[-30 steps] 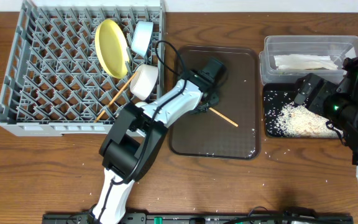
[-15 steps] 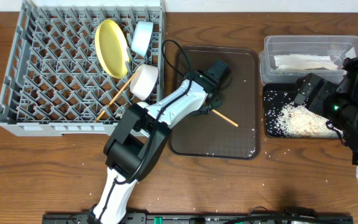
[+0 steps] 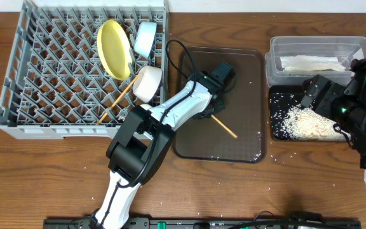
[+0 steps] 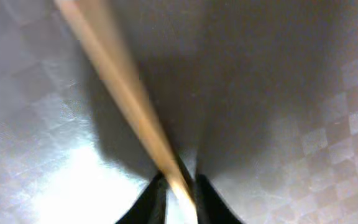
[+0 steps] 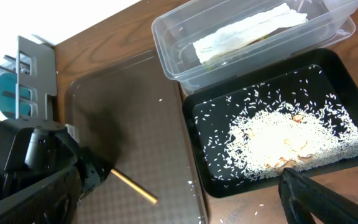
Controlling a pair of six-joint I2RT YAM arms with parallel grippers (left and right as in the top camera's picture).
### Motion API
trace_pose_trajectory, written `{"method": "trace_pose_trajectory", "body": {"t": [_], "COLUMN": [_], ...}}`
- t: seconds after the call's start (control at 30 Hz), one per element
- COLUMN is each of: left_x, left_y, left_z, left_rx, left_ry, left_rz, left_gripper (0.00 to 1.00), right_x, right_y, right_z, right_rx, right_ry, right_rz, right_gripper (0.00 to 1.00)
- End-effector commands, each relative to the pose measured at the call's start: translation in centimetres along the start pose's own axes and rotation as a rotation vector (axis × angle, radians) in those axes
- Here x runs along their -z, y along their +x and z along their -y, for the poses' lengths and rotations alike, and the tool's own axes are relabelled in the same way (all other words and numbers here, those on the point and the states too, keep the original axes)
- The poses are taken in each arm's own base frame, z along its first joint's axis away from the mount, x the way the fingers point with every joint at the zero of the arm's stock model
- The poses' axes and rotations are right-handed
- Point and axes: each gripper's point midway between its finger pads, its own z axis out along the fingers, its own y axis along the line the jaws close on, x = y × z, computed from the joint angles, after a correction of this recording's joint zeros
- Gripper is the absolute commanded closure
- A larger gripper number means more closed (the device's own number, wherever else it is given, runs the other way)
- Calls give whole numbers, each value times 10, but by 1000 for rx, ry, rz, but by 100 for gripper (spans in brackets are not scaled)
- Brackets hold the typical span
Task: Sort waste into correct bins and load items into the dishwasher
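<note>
My left gripper (image 3: 210, 113) is down on the brown serving tray (image 3: 250, 76) and shut on a wooden chopstick (image 3: 226, 127). In the left wrist view the chopstick (image 4: 120, 87) runs up from between the fingertips (image 4: 179, 185). My right gripper (image 3: 311, 94) hovers over the black tray (image 3: 276, 108), open and empty (image 5: 185, 208). Rice (image 3: 307, 122) lies in the black tray. The white wrapper (image 3: 313, 63) lies in the clear tub (image 3: 316, 44). The grey dish rack (image 3: 49, 76) holds the yellow plate (image 3: 114, 49), light blue bowl (image 3: 145, 38), a white bowl (image 3: 147, 84) and another chopstick (image 3: 115, 102).
Loose rice grains (image 3: 278, 166) are scattered on the wooden table in front of the black tray and along the front edge. The left arm's cable (image 3: 170, 51) loops over the brown tray's left side.
The chopstick's free end has swung toward the front of the brown tray. The left gripper shifted slightly right at first, then stayed. The right arm has not moved.
</note>
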Motion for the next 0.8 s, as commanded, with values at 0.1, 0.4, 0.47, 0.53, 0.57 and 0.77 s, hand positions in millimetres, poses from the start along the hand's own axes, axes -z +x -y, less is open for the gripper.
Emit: {"method": "trace_pose_trajectory", "body": {"t": [0.1, 0.4, 0.47, 0.53, 0.57, 0.77], "left_x": [-46, 44, 77, 113, 130, 212], "left_y": [44, 2, -12, -28, -37, -80], "left_z": [-29, 2, 0, -10, -18, -73], "left_rx": [-12, -331, -420, -494, -509, -566], "left_ry": [-81, 186, 227, 242, 231, 131], "left_rz": [-189, -97, -34, 48, 92, 332], "left_gripper": [92, 93, 93, 93, 92, 92], "right_x": [1, 1, 1, 1, 1, 1], "right_y": [-2, -2, -2, -2, -2, -2], "right_z": [1, 1, 1, 1, 1, 1], "right_rx": [-12, -12, -12, -12, -12, -12], "right_ry": [4, 4, 3, 3, 4, 3], "right_rz": [5, 5, 5, 5, 5, 5], "right_gripper": [1, 1, 1, 1, 1, 1]}}
